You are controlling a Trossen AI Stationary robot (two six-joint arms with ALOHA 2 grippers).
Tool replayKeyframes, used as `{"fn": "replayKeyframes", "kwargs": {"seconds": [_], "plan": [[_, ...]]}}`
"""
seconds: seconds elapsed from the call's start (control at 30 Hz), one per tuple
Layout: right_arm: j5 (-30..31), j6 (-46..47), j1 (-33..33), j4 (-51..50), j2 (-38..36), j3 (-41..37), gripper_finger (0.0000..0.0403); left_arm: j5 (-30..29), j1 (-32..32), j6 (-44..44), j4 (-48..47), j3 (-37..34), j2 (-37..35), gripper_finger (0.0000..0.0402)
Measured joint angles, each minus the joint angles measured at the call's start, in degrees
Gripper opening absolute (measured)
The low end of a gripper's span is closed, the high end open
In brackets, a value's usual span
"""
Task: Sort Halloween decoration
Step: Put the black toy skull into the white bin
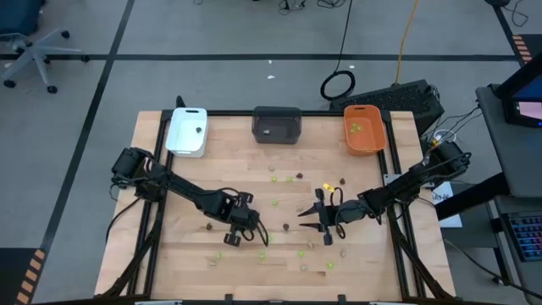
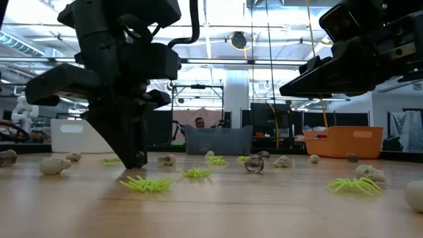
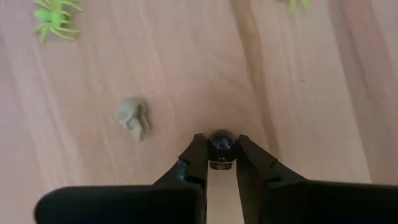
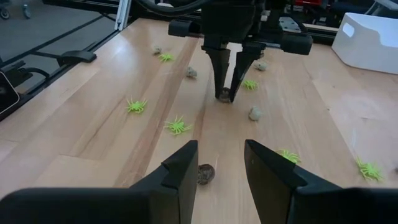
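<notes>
Tiny Halloween decoration pieces lie scattered on the wooden table (image 1: 186, 263): lime green spiders (image 3: 57, 22), pale beige skulls (image 3: 134, 118) and dark round pieces. My left gripper (image 3: 220, 155) stands near the table's middle, pointing steeply down, shut on one dark round piece (image 3: 220, 144). It also shows in the right wrist view (image 4: 225, 93) and the low view (image 2: 135, 158). My right gripper (image 4: 219, 168) hovers open to the right of it, above the table, with another dark piece (image 4: 206, 173) lying on the wood beyond its fingers. My left gripper pinches the dark round piece by its two sides (image 3: 220, 149) between its fingertips. The fingers come from above, slanting steeply down. Their ends reach the wood (image 4: 225, 98), and the piece sits low at the table's surface.
Three trays stand along the far edge: white (image 1: 187, 131) at the left, dark grey (image 1: 277, 124) in the middle, orange (image 1: 365, 129) at the right. Loose pieces lie around both grippers. A black frame borders the table's sides.
</notes>
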Motion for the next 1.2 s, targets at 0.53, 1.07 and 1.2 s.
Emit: {"fn": "replayKeyframes", "kwargs": {"seconds": [0.53, 1.07, 1.2], "plan": [[0.1, -1.2, 0.0, 0.0, 0.0, 0.0, 0.0120, -3.3, -1.2, 6.0, 0.0, -0.1, -17.8, 0.0052], [0.3, -2.2, -1.3, 0.0, 0.0, 0.0, 0.0120, -5.5, -3.3, 39.1, -2.4, -0.1, -25.5, 0.0053], [0.3, -2.2, -1.7, 0.0, 0.0, 0.0, 0.0120, -7.3, -3.3, 40.9, -3.4, -0.1, -25.5, 0.0053]]}}
